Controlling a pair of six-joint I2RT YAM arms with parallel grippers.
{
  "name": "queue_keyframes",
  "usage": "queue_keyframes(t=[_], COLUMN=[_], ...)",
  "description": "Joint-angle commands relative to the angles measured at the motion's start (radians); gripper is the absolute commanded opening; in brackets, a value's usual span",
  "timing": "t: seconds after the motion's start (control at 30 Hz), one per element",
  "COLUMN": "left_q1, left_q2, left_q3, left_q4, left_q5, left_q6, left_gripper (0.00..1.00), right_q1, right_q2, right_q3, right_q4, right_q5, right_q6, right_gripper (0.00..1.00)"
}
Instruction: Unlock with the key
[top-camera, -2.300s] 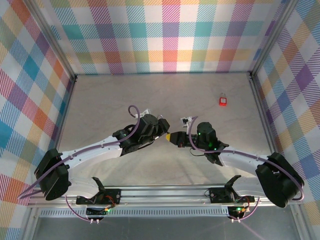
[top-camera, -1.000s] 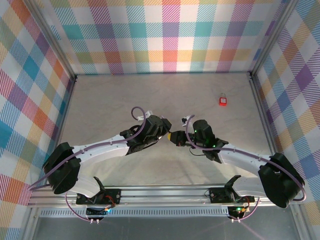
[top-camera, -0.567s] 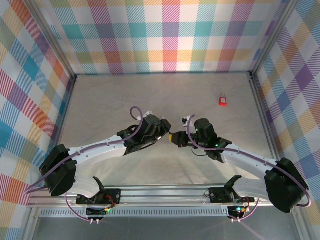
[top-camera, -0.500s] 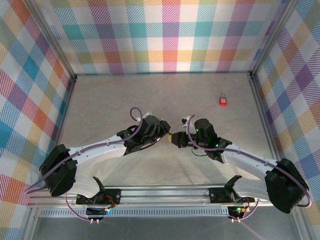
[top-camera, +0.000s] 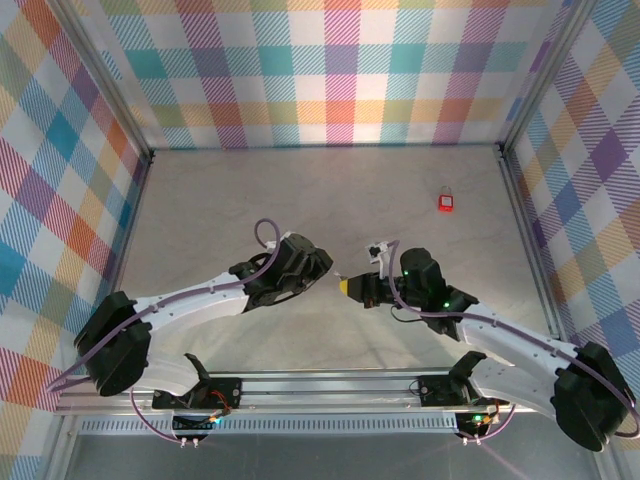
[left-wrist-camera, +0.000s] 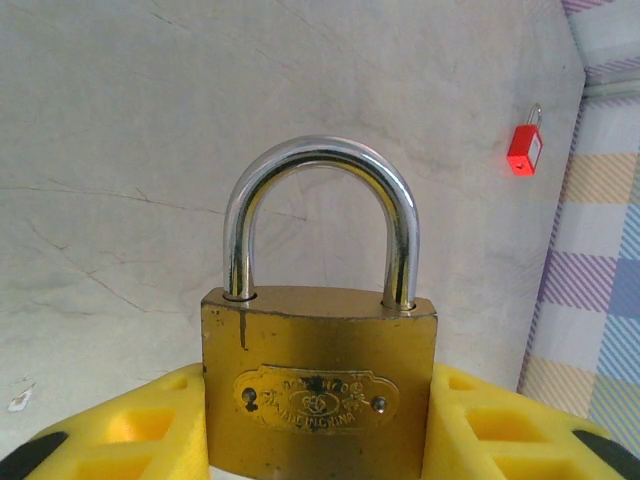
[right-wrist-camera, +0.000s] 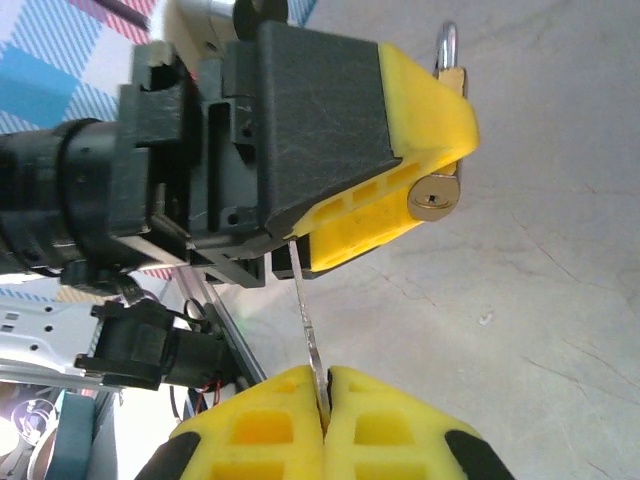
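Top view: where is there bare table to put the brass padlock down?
Bare table runs along the back wall, left of the red padlock; another patch lies mid-front, beyond the rail. Crowded: centre, where left tool and right tool meet.

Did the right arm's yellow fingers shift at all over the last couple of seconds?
Yes. The right fingers have slid a little down and to the right in the overhead view, away from the small red padlock, which stayed put.

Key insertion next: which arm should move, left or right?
Right. The right gripper pinches the key, blade pointing at the left gripper, which clamps the padlock. The blade sits off to one side of the keyhole, so the right arm probably needs a small realign first.
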Motion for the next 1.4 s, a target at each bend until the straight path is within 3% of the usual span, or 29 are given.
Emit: queue_keyframes(t=[0.0, 0.2, 0.43, 0.77, 1.37], left_q1=[0.009, 0.008, -0.001, -0.028, -0.053], left_q2=[-0.091, -0.155, -0.222, -0.228, -0.191], left_q3=[0.006, -0.012, -0.043, -0.054, -0.051], left_q4=[0.027, 0.092, 0.087, 0.073, 0.093], left_q5=[-0.012, 0.027, -0.003, -0.045, -0.050], left_q6=[-0.023, -0.111, -0.186, -0.202, -0.204], left_gripper=[0.00, 0.00, 0.00, 0.00, 0.00], right_q1=[0.007, 0.014, 0.055, 0.117, 0.124], right_q2=[-0.035, -0.033, -0.014, 0.085, 0.130], right_q3=[-0.016, -0.008, 0.041, 0.078, 0.120], right_q4=[-0.001, -0.002, -0.011, 0.059, 0.048], right_q5=[0.001, 0.060, 0.143, 0.159, 0.187], right_q6=[-0.023, -0.032, -0.056, -0.050, -0.061], right_gripper=[0.00, 0.00, 0.00, 0.00, 0.00])
